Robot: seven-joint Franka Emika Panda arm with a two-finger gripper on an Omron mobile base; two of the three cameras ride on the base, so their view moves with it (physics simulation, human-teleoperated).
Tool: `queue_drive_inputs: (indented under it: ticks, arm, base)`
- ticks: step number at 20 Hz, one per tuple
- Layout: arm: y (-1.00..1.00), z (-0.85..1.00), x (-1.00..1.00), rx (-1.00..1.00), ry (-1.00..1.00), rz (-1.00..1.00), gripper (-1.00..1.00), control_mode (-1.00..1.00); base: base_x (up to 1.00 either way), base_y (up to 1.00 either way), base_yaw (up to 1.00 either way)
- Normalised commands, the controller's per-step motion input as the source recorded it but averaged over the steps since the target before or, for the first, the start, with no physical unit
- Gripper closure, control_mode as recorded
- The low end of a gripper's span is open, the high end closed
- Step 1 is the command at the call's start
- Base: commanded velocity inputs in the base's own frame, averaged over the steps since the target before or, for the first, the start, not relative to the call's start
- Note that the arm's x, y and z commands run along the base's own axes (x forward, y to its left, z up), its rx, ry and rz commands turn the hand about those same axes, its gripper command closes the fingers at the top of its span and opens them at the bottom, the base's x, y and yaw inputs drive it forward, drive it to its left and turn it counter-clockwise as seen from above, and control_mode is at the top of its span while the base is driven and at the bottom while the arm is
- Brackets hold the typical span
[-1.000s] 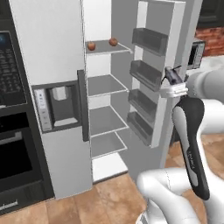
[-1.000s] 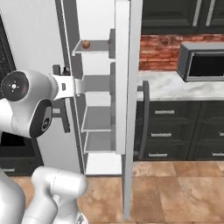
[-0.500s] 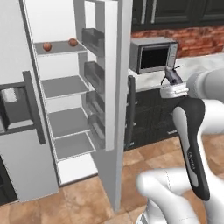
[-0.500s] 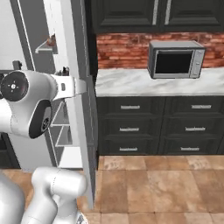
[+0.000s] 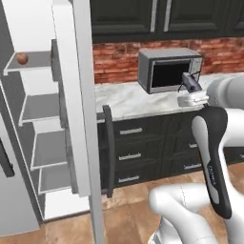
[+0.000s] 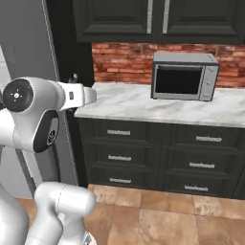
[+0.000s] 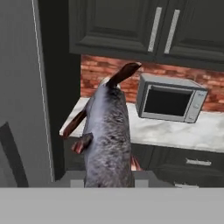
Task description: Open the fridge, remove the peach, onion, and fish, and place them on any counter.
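My gripper (image 7: 109,180) is shut on the fish (image 7: 107,135), a grey body with reddish-brown fins and tail that points at the counter (image 7: 175,129). In the left base view the gripper (image 5: 189,84) lines up with the microwave but is still short of the counter. In the right base view it lines up with the counter's left end (image 6: 143,107). The fridge (image 5: 78,105) stands open at the left, its door edge toward me. Two small reddish-brown balls lie on its top shelf; which is peach and which onion, I cannot tell.
A grey microwave (image 5: 167,71) (image 6: 184,76) (image 7: 170,98) stands on the counter against the red brick wall. Black drawers with silver handles (image 6: 158,160) run below, dark upper cabinets (image 6: 153,19) above. The fridge's grey side (image 6: 28,43) rises close on the left.
The whole picture has shifted: the base turned right, so the fridge slid to the left edge and the counter with the microwave came in front. The arm's pose looks the same.
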Motion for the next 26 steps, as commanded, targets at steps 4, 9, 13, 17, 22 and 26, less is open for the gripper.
queue_drive_inputs:
  ticks: [4, 9, 13, 17, 22, 26]
  arm:
    - [0.0, 0.0, 0.0, 0.0, 0.0, 0.0, 1.0, 1.0]
    - [0.0, 0.0, 0.0, 0.0, 0.0, 0.0, 1.0, 1.0]
    - [0.0, 0.0, 0.0, 0.0, 0.0, 0.0, 1.0, 1.0]
    - [0.0, 0.0, 0.0, 0.0, 0.0, 0.0, 1.0, 1.0]
    - [-0.07, -0.6, 0.63, 0.0, 0.0, 0.31, 1.0, -1.0]
    - [-0.01, -1.0, 0.86, -0.1, 0.0, 0.23, 1.0, -1.0]
  base:
    - [0.99, -0.86, 0.44]
    - [0.97, -0.75, 0.41]
    - [0.72, -0.46, 0.34]
    - [0.47, -0.23, 0.36]
    - [0.0, 0.0, 0.0]
    - [0.0, 0.0, 0.0]
